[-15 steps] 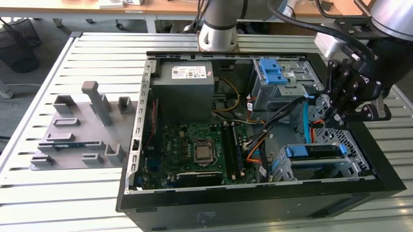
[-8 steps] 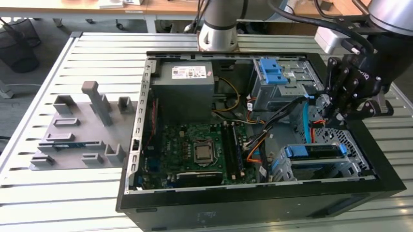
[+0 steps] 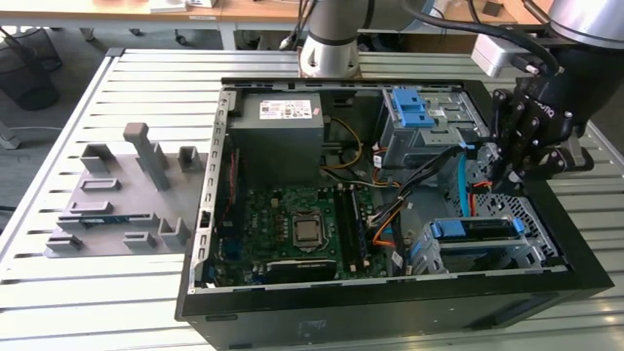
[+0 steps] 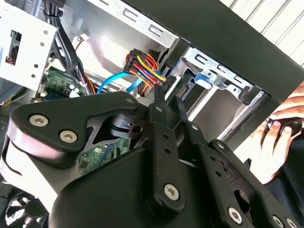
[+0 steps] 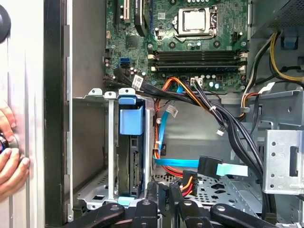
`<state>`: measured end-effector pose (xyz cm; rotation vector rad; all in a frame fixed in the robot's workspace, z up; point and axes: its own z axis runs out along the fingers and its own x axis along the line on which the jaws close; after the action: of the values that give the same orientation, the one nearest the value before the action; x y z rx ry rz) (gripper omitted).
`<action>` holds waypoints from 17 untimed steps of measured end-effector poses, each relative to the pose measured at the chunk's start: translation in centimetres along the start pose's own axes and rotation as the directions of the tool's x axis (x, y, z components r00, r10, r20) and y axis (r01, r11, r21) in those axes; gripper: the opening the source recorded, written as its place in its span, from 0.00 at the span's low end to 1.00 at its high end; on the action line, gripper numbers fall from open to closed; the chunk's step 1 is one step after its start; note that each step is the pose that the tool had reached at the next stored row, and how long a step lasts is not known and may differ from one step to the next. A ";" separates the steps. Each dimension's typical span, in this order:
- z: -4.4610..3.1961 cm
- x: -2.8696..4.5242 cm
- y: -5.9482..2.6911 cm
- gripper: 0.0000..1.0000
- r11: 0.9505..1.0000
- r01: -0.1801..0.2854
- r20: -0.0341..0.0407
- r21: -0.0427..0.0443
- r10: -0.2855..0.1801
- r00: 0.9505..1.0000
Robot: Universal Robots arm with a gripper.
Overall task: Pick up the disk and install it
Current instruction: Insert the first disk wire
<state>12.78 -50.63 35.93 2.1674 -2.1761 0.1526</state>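
Pincer: your gripper (image 3: 509, 174) hung inside the case (image 3: 390, 303) at the exterior view's right; fingers pressed near together, nothing visibly between them.
Disk: the disk (image 5: 131, 166) sat on edge in its bay (image 5: 95, 142), blue carrier tab showing, apart from the gripper, so it looked already slotted in.
Cables: the wire bundle (image 4: 142, 66) lay just beyond the fingertips.
Arm pose: wrist pointed down, over the case's right side.
Hand: a person's hand (image 5: 9, 156) rested outside the case.

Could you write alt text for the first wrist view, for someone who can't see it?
Looking down into an open computer case: the disk sits on edge in a grey metal bay, the robot's gripper just beside it. Beyond lie the motherboard and cables; a person's hand rests outside the case.
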 end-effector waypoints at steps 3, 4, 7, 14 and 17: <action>0.19 -0.16 -0.03 0.25 1.000 0.000 -0.002 0.000 0.000 1.000; 0.25 -0.18 -0.03 0.25 1.000 0.000 -0.004 0.000 0.000 1.000; 0.42 -0.21 -0.04 0.25 1.000 0.000 -0.009 0.000 0.000 1.000; 0.68 -0.25 -0.06 0.17 1.000 0.000 -0.014 0.000 0.000 1.000; 0.75 -0.26 -0.06 0.16 1.000 0.000 -0.005 0.000 0.000 1.000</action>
<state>12.86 -50.46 35.15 2.1639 -2.1738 0.1584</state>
